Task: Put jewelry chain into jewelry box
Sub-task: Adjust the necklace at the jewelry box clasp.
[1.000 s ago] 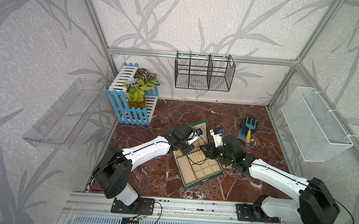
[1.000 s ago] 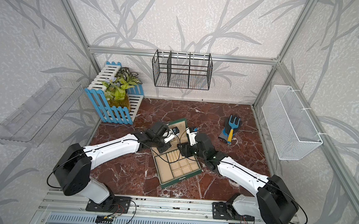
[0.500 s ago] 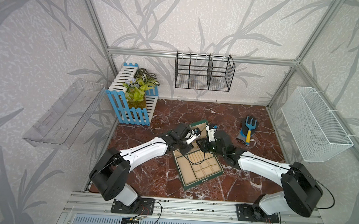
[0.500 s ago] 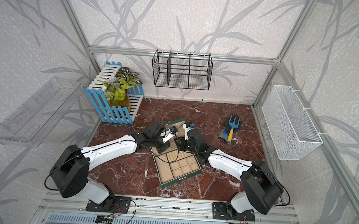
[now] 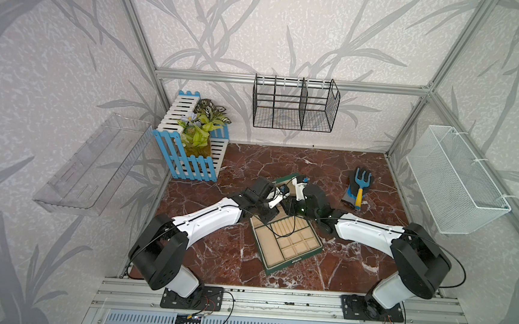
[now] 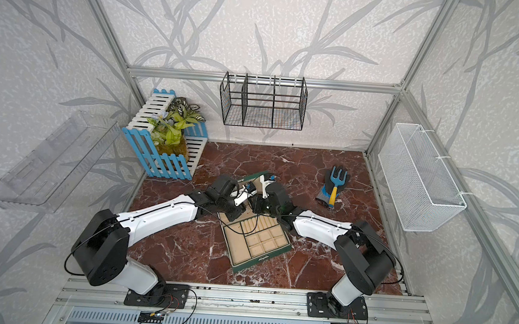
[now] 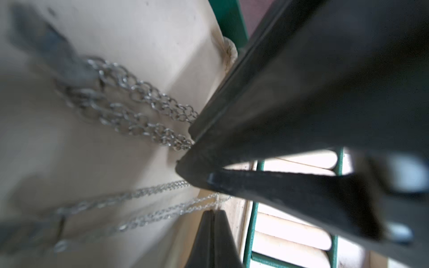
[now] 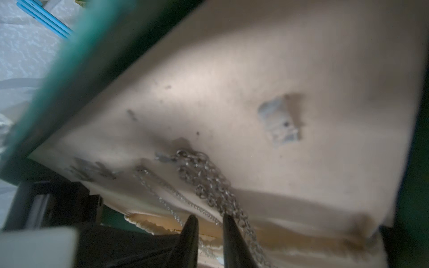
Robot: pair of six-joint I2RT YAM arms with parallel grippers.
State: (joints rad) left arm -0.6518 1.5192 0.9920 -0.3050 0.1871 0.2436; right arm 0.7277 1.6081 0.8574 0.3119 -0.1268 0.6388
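Note:
The dark green jewelry box (image 5: 295, 261) (image 6: 261, 258) lies open mid-table, its lid (image 5: 285, 179) raised at the back. On the cream lid lining (image 8: 232, 81), the chunky jewelry chain (image 8: 204, 176) (image 7: 139, 104) hangs from a small hook. A thin necklace (image 8: 162, 195) (image 7: 162, 208) hangs beside it. My right gripper (image 8: 210, 219) (image 5: 293, 195) is narrowly open, with a necklace strand in the gap and the chunky chain against one finger's outer side. My left gripper (image 7: 212, 211) (image 5: 276, 198) is shut, its tip just below the necklace strands. The arms hide both chains in both top views.
A blue-and-white fence planter (image 5: 190, 151) stands at the back left. A glove with a blue hand fork (image 5: 358, 188) lies at the back right. A black wire basket (image 5: 293, 109), a white mesh basket (image 5: 457, 183) and a clear shelf (image 5: 92, 163) hang on the walls.
My right gripper has swung left and back, up to the lid beside the left gripper, and its jaws have narrowed. The left arm has barely moved.

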